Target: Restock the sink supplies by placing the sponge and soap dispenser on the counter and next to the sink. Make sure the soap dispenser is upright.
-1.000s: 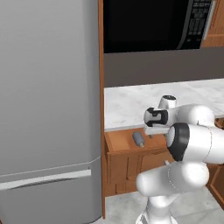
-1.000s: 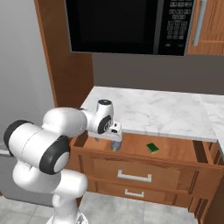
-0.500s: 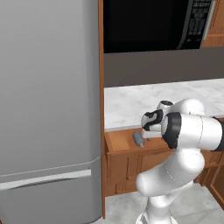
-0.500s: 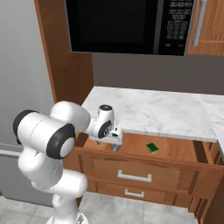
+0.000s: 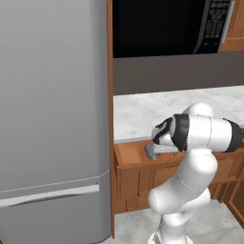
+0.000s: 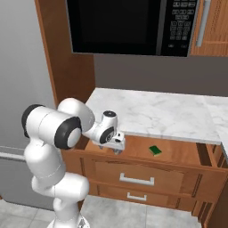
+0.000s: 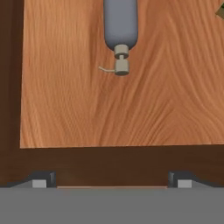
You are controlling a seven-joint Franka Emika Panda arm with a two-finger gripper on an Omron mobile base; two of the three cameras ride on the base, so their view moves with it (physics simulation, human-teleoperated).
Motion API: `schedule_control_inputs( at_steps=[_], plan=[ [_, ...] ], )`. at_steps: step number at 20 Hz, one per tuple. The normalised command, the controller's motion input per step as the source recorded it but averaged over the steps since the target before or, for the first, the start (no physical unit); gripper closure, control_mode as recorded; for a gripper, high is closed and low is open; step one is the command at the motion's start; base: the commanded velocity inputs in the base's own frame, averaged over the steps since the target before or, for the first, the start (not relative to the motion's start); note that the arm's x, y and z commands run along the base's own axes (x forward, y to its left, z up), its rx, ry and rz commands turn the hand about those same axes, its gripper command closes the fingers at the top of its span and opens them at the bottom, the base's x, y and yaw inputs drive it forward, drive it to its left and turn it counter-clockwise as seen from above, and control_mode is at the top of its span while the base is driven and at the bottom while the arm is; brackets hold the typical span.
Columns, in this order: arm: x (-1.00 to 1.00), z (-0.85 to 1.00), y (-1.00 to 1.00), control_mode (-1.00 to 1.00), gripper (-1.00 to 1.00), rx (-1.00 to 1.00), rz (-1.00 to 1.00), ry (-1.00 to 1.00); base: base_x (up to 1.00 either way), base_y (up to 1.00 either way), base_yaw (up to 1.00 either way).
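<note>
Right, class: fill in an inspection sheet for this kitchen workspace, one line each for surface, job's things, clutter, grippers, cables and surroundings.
Surface: white marble counter on brown cabinets; the wooden top drawer below it stands open.
Job's things: dark grey soap dispenser bottle lies on its side on the drawer floor, pump nozzle toward the hand camera; small green-topped sponge lies flat further along the same drawer. Neither is on the counter yet.
Clutter: nothing seen.
Grippers: two-finger gripper open, above the drawer's end nearest the fridge, holding nothing.
Cables: nothing seen.
Surroundings: grey fridge beside the cabinets, black microwave above the counter.
</note>
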Motion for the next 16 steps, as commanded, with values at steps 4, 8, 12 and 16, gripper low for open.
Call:
schedule_control_inputs(
  at_steps=[4, 8, 12, 16],
  plan=[
    [0.20, -0.15, 0.00, -1.00, -1.00, 0.03, 0.00, 0.00, 0.00, 0.00, 0.00],
    [0.06, -0.27, 0.00, -1.00, -1.00, 0.01, 0.00, 0.02, 0.00, 0.00, 0.00],
    [0.00, -0.36, 0.03, -1.00, -1.00, 0.00, 0.00, 0.08, 0.00, 0.00, 0.00],
    [-0.01, -0.24, 0.06, -1.00, -1.00, 0.00, 0.00, 0.11, 0.00, 0.00, 0.00]
  ],
)
